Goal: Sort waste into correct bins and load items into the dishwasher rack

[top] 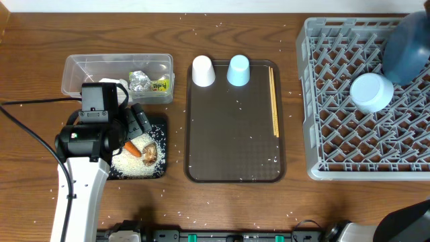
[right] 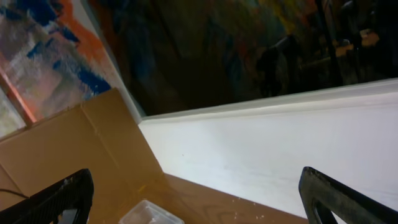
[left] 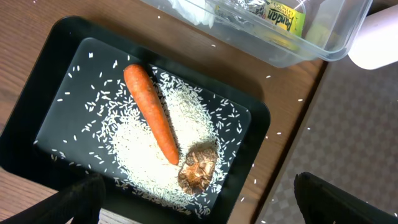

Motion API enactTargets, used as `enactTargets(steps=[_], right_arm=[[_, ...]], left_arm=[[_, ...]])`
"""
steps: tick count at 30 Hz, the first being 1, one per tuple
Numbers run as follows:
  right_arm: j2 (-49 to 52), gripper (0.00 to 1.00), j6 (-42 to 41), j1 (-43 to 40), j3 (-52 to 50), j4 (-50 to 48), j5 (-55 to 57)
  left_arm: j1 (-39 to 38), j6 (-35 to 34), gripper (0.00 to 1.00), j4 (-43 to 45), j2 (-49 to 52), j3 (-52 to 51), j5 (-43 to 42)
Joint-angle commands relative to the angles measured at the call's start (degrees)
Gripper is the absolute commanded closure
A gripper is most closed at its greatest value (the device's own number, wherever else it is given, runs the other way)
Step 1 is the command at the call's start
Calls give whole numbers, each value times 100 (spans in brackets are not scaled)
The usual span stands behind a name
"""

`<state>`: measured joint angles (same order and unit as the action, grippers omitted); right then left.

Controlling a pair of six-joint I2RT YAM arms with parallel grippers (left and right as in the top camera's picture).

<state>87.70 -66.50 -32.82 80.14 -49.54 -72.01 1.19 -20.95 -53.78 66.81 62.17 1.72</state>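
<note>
Grey dishwasher rack [top: 336,148], right of the overhead frame: dark-blue plate [top: 410,47] and white bowl [top: 371,92] are in it. Brown serving tray [top: 232,141], centre: white cup [top: 203,71] and light-blue cup [top: 238,70] at its top edge, chopsticks [top: 273,101] along its right edge. Those 3 items are not yet loaded. Clear tub [top: 74,67], upper left: napkin [left: 189,9], foil ball [top: 140,81] and packet [top: 159,85] inside. Black tray [left: 56,124], just below the tub: rice [left: 149,155], with the carrot [left: 151,112] on it touching the brown lump [left: 198,168]. Waste looks sorted, bar stray grains on the table. Left gripper [left: 205,202] hovers over the black tray, jaws wide apart, holding nothing. Right gripper [right: 196,199] points up at a wall, fingers spread, empty.
</note>
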Motion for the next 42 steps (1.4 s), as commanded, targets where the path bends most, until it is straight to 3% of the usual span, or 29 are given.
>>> enactTargets(steps=[1, 7, 10, 15, 19, 21, 24, 27, 33, 34, 35, 37, 38, 39, 42], right_arm=[[-55, 1, 341, 136, 44, 190, 291], [-275, 1, 1338, 369, 44, 826, 337], [-426, 1, 2149, 457, 44, 1670, 922], [-402, 1, 2496, 588, 44, 2245, 1965], [-415, 1, 4266, 586, 44, 2789, 2181], [-483, 1, 5010, 577, 44, 3617, 3187], [-649, 1, 5812, 643, 44, 4946, 5873], [-734, 1, 6240, 761, 44, 5499, 7178], [-765, 1, 6231, 988, 46, 5519, 5602], [-743, 4, 6236, 1099, 46, 5501, 5372], [-713, 18, 6236, 1237, 46, 5458, 5254], [-625, 66, 6236, 1521, 46, 5390, 5206], [-564, 79, 6334, 1718, 46, 5381, 5248], [-483, 85, 6505, 1915, 46, 5390, 5342], [-195, 89, 6857, 2396, 46, 5543, 6369]], left_arm=[[11, 33, 2, -17, 15, -7, 48], [11, 31, 2, -17, 15, -7, 48], [13, 33, 2, -17, 15, -7, 48], [11, 31, 2, -17, 15, -7, 48], [13, 33, 2, -17, 15, -7, 48], [13, 31, 2, -17, 15, -7, 48], [13, 33, 2, -17, 15, -7, 48], [13, 33, 2, -17, 15, -7, 48], [13, 31, 2, -17, 15, -7, 48], [13, 31, 2, -17, 15, -7, 48], [13, 31, 2, -17, 15, -7, 48], [13, 31, 2, -17, 15, -7, 48], [13, 33, 2, -17, 15, -7, 48], [13, 31, 2, -17, 17, -7, 48], [13, 31, 2, -17, 15, -7, 48]])
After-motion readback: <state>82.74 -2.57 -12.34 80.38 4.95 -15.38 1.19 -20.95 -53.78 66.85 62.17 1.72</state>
